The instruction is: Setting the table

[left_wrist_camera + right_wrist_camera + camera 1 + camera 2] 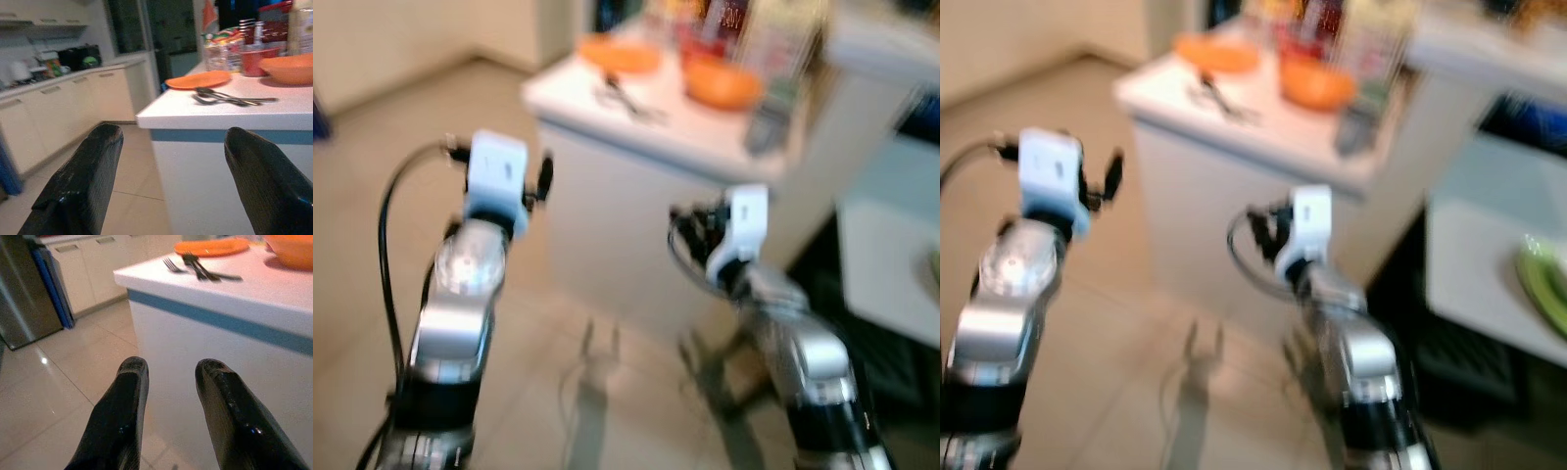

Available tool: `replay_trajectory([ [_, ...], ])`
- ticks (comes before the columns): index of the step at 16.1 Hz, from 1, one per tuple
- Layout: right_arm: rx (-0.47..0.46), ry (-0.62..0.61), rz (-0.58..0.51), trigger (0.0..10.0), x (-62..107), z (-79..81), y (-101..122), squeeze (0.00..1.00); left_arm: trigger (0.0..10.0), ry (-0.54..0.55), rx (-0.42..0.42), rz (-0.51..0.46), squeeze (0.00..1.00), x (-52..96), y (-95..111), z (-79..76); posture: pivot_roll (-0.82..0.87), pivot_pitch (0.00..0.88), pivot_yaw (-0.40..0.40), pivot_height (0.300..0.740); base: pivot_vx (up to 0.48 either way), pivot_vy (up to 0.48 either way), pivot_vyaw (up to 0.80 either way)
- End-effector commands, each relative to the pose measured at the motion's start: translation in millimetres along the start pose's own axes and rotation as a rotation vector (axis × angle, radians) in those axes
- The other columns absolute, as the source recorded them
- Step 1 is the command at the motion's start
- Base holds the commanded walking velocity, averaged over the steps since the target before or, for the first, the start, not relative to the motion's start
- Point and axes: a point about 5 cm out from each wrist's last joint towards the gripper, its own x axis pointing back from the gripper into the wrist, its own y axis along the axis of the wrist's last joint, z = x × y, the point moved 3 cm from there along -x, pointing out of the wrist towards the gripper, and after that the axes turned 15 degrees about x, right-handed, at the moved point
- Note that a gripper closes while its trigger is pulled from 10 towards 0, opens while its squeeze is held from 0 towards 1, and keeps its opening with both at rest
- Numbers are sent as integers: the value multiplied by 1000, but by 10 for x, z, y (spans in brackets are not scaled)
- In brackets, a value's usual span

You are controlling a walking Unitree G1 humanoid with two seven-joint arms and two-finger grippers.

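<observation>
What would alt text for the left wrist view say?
Two black fingers of the open left tool frame a white counter bearing a flat orange plate, metal cutlery and an orange bowl. Cream kitchen cabinets stand behind.

White counter [274,113] with plate [197,79], cutlery [222,96], bowl [288,68]
</observation>
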Motion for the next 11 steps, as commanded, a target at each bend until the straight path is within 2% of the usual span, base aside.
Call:
replay_trajectory([
  [1,17,-38,11,10000,14,-110,-23,0,10000,-29,3,-11,0,-14,40,-77,91,0,-53,740,368,0,0],
  [5,18,-92,21,10000,18,-187,-55,0,10000,-37,2,-2,0,-15,27,-80,91,0,-51,740,380,0,0],
  [7,9,-132,-51,10000,21,-250,78,0,10000,-55,0,5,0,-9,14,-97,87,0,-45,740,375,0,0],
  [8,12,-144,-160,10000,33,-321,337,0,10000,-78,-2,10,0,4,-5,-129,85,0,-45,740,375,0,0],
  [11,18,-186,-198,10000,48,-472,497,0,10000,-130,0,10,0,31,-15,-201,83,0,-47,740,376,0,0],
])
